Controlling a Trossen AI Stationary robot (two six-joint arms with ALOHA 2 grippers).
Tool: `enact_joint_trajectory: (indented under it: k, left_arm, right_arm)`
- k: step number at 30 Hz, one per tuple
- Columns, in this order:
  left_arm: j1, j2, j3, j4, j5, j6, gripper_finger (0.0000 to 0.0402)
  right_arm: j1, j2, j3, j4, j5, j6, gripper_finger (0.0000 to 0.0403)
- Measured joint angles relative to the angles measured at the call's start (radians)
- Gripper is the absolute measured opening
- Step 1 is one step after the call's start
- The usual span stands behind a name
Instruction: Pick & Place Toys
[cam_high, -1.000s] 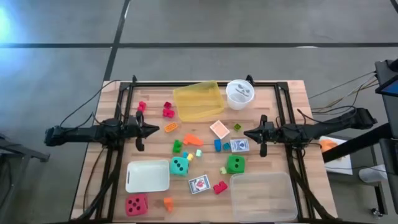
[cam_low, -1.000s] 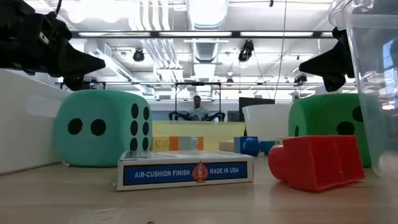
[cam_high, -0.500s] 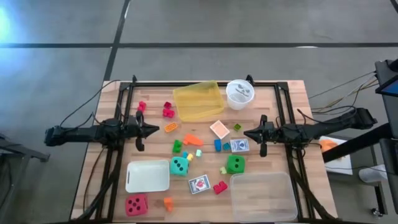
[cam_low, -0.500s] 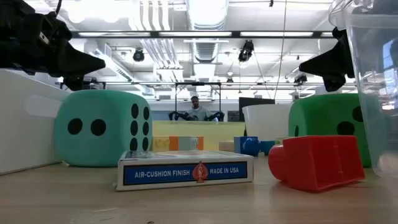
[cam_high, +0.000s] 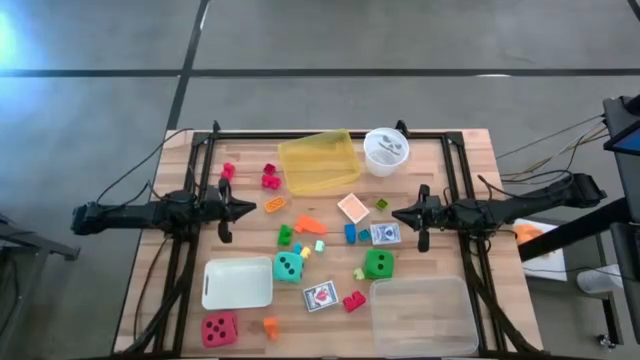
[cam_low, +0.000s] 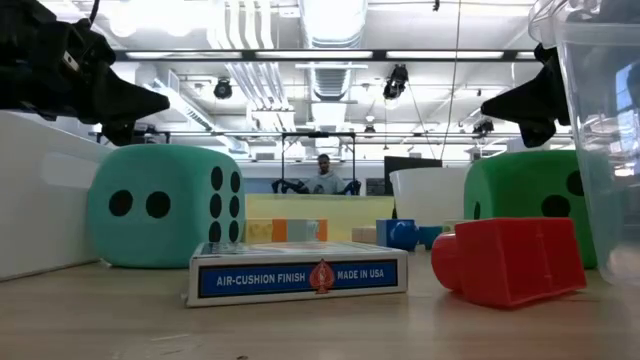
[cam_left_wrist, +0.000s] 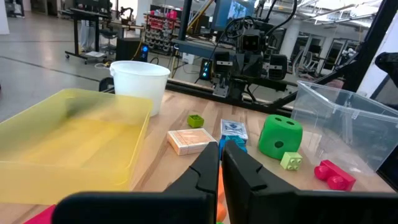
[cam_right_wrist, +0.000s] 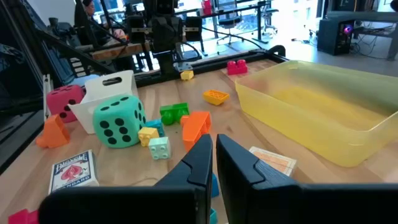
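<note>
Left gripper (cam_high: 250, 209) hovers over the table's left side, fingers pinched together, holding nothing. Just ahead of its tips: small orange block (cam_high: 274, 205). Toward the far-left edge: red blocks (cam_high: 270, 177) and one more red block (cam_high: 228, 171). Near-left corner: red die (cam_high: 219, 329), with an orange block (cam_high: 270, 325) beside it. White tray (cam_high: 237, 283) sits just right of the left arm's base, with nothing in it that I can see.

Centre: yellow tray (cam_high: 319, 162) at the far edge, round white cup (cam_high: 385, 151) to its right. Teal die (cam_high: 289, 266) touches or nearly touches the white tray's right side. Above it a cluster: green block (cam_high: 285, 235), larger orange block (cam_high: 309, 225), a few pale small blocks (cam_high: 319, 246). Peach card box (cam_high: 353, 207) and a small lime block (cam_high: 381, 204) lie nearer the yellow tray. Card deck with red spade (cam_high: 320, 296) and red block (cam_high: 353, 301) lie toward the near edge; in the low view the deck (cam_low: 298, 274) is flat in the foreground, with the red block (cam_low: 510, 261) to its right.

Right: blue blocks (cam_high: 356, 234), blue-backed card deck (cam_high: 385, 234), green die (cam_high: 378, 264) below it. Clear tray (cam_high: 422, 313) in the near-right corner. Right gripper (cam_high: 395, 216) hovers just right of the blue deck, fingers also closed, nothing held.
</note>
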Motion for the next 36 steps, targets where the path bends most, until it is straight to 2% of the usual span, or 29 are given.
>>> enact_joint_trajectory:
  k: [31, 36]
  left_arm:
    - [0.001, 0.0, 0.0, 0.0, -0.003, 0.0, 0.0016]
    - [0.001, 0.0, 0.0, 0.001, -0.004, -0.04, 0.0016]
  right_arm:
    - [0.0, 0.0, 0.0, 0.0, 0.0, 0.0, 0.002]
    - [0.0, 0.0, 0.0, 0.0, 0.0, 0.0, 0.002]
